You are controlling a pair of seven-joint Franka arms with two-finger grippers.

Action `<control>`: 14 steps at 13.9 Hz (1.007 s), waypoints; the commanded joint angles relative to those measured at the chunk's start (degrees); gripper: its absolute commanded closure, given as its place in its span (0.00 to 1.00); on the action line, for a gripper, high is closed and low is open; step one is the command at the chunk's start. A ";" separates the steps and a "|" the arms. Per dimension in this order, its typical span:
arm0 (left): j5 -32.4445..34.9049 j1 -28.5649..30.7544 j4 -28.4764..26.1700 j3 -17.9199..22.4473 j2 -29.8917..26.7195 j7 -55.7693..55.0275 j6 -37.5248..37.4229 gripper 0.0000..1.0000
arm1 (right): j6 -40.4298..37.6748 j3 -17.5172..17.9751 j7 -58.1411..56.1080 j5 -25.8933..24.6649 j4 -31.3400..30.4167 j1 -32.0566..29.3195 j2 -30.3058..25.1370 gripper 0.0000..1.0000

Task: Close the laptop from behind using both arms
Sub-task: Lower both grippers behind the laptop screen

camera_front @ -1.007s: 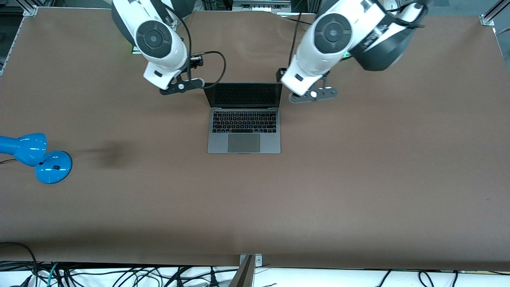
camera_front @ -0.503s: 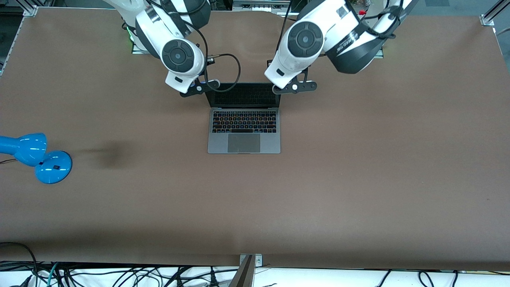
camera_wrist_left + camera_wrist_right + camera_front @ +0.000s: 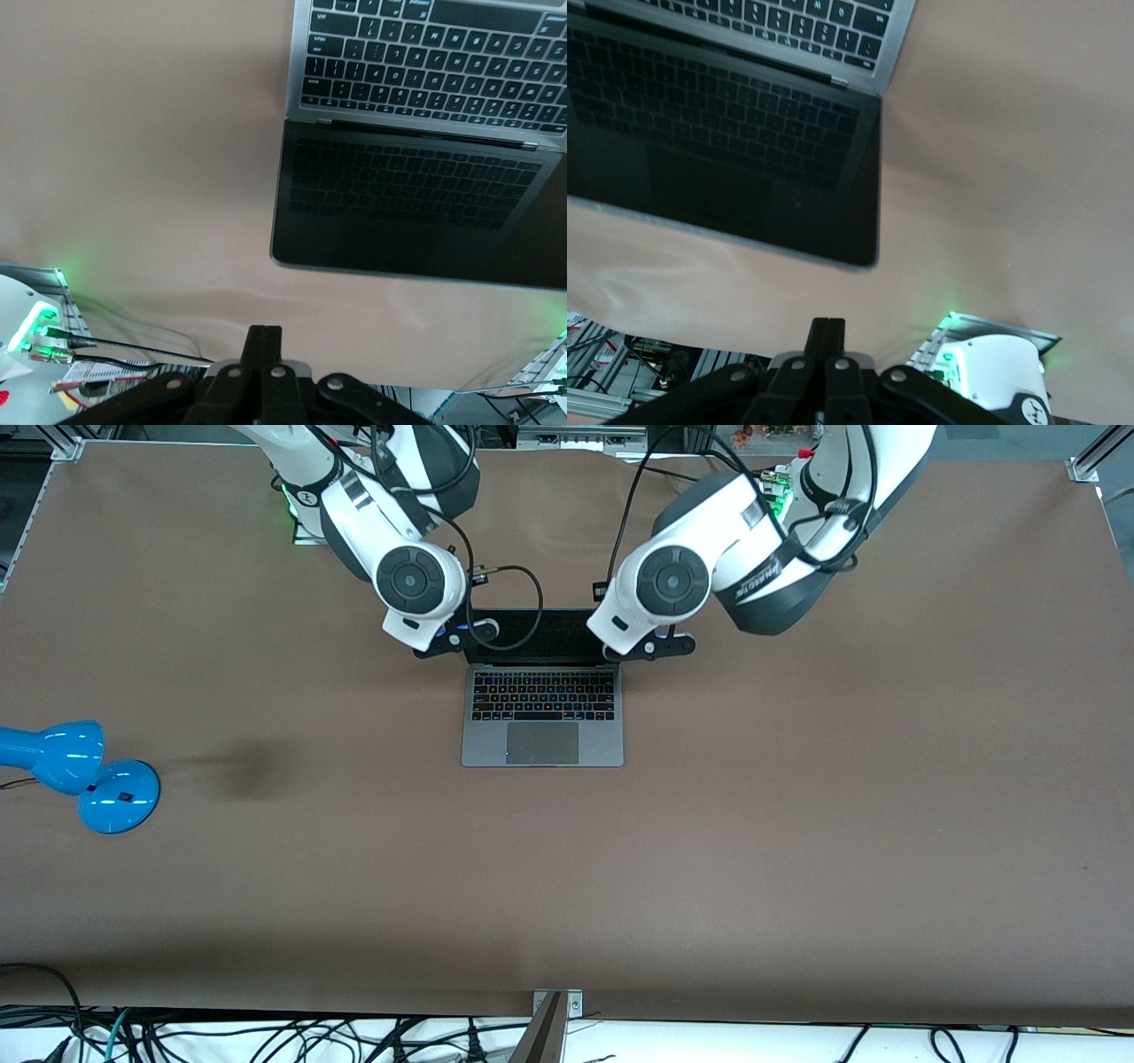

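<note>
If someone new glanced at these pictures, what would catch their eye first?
The open laptop at mid-table, dark screen upright, flanked by both white arms. The left end effector and right end effector hang over the screen's two upper corners. A bright blue lamp sits at the right arm's end of the table.

Laptop: slim grey metal, black keyboard, large trackpad, dark screen; lid open, upright, facing front camera; flat on counter. 2 white arms, black bands, over lid's corners.
</note>
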 commanded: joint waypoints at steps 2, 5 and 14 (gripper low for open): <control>-0.57 0.02 -0.35 -0.74 3.27 -3.71 2.61 1.00 | 2.93 0.04 1.32 0.11 3.32 0.28 4.35 1.00; 1.53 -0.24 -0.26 -0.65 6.35 -4.50 6.12 1.00 | 3.74 -0.14 1.32 -0.07 6.92 0.02 7.25 1.00; 4.87 -0.16 0.97 1.99 9.86 -3.98 13.07 1.00 | 9.27 -2.51 1.06 -2.71 9.39 -0.51 11.38 1.00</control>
